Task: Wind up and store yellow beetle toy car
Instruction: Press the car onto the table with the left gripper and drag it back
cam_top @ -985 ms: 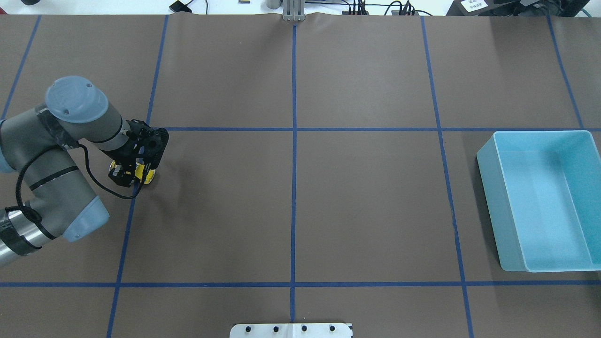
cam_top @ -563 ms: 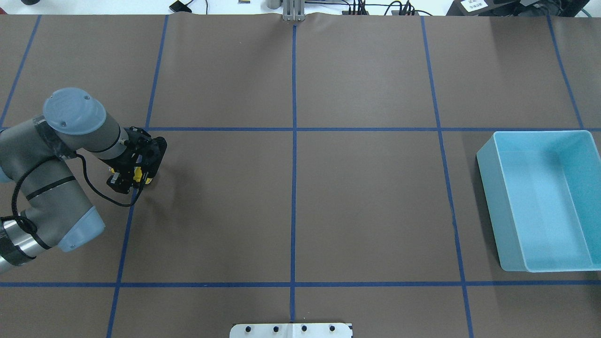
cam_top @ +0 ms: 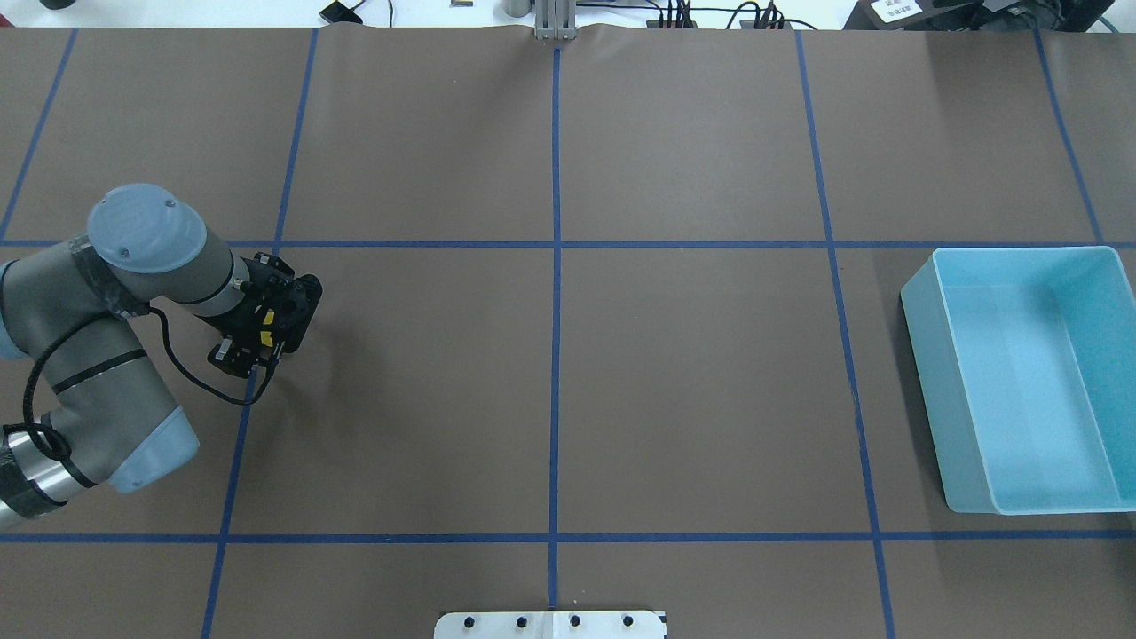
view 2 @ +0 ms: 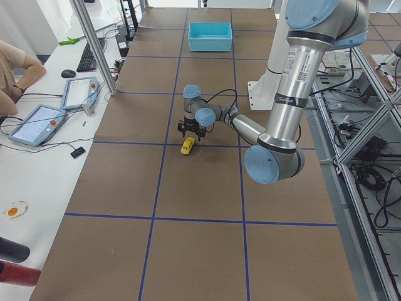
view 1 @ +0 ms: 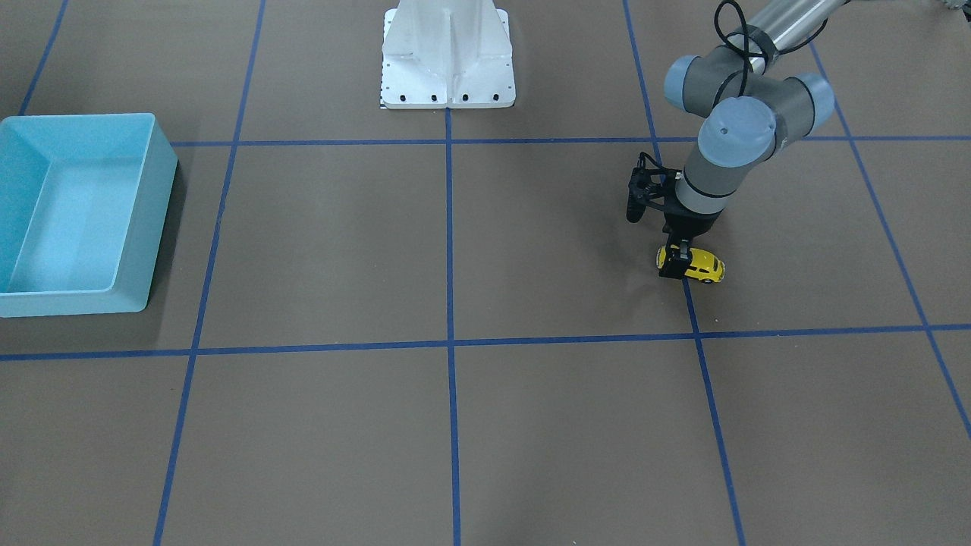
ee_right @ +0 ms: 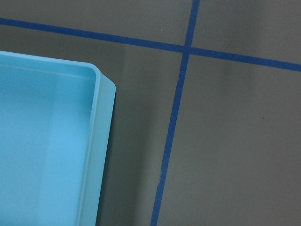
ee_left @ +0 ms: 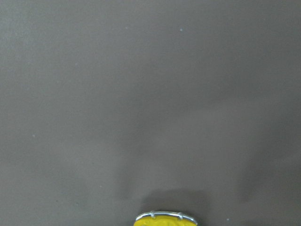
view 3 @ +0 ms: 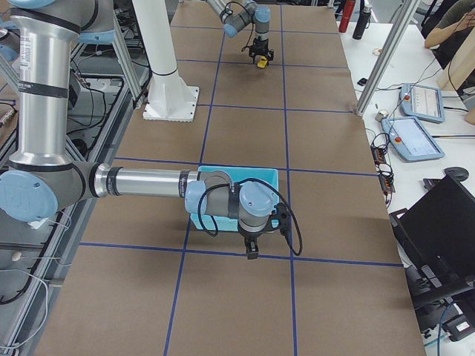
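The yellow beetle toy car point(view 1: 705, 266) sits low at the brown table surface on the robot's left side. My left gripper point(view 1: 675, 263) points down and is open over one end of it. From overhead the gripper point(cam_top: 257, 340) hides most of the car point(cam_top: 264, 337); only small yellow bits show. The left wrist view shows just the car's silvery bumper point(ee_left: 164, 218) at the bottom edge. The blue bin point(cam_top: 1021, 255) stands empty at the far right. My right gripper point(view 3: 252, 252) hovers beside the bin point(view 3: 237, 175); it is open.
Blue tape lines point(cam_top: 556, 355) divide the brown table into a grid. The robot's white base plate point(view 1: 447, 76) stands at the table's middle edge. The right wrist view shows the bin's corner rim point(ee_right: 101, 141) and a tape crossing point(ee_right: 186, 48).
My left arm has shifted slightly toward the robot's side of the table with its gripper open, and less of the yellow car shows from overhead.
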Robot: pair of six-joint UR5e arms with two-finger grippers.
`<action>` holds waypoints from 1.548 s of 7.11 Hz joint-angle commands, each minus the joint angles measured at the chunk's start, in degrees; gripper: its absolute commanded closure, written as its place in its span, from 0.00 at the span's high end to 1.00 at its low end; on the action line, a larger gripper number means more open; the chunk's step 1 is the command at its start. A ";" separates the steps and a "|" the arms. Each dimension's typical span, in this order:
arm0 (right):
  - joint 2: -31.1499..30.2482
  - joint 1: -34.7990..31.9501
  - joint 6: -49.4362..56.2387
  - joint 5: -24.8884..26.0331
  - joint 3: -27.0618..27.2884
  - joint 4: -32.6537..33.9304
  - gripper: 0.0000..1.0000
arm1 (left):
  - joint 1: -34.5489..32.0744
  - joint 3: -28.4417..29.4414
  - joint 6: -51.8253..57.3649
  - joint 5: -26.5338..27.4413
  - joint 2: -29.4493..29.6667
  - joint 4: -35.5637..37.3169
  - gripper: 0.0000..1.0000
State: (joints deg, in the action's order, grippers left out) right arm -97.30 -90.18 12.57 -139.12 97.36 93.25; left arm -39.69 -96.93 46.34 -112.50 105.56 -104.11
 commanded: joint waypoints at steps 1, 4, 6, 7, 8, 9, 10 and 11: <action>0.17 0.00 0.00 -0.01 -0.33 0.00 1.00 | 0.22 0.07 0.33 0.71 -0.71 -0.30 0.93; 0.44 0.00 0.00 -0.01 -0.77 0.00 1.00 | 0.22 -0.01 1.28 1.49 -0.80 -0.31 0.93; 0.70 0.00 0.00 -0.01 -0.77 0.00 1.00 | 0.22 -0.10 2.34 1.85 -1.49 -0.31 0.93; 1.23 0.00 0.00 -0.01 -0.77 0.00 1.00 | 0.22 -0.36 2.35 1.94 -2.02 -0.31 0.93; 1.14 0.00 -0.09 -0.01 -0.86 0.09 1.00 | 0.22 -0.45 2.35 1.94 -2.20 -0.31 0.93; 1.49 0.09 -0.09 -0.01 -0.95 0.09 1.00 | 0.22 -0.45 2.26 1.85 -2.03 -0.31 0.90; 2.10 0.09 -0.09 -0.01 -1.56 0.09 1.00 | 0.22 -0.45 2.26 1.85 -2.03 -0.31 0.87; 2.20 0.09 -0.09 -0.27 -1.65 0.09 1.00 | 0.22 -0.36 2.26 1.85 -1.94 -0.31 0.84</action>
State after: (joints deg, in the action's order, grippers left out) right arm -95.41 -90.10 12.48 -139.19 96.00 93.34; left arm -39.46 -97.36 48.61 -110.64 103.55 -104.41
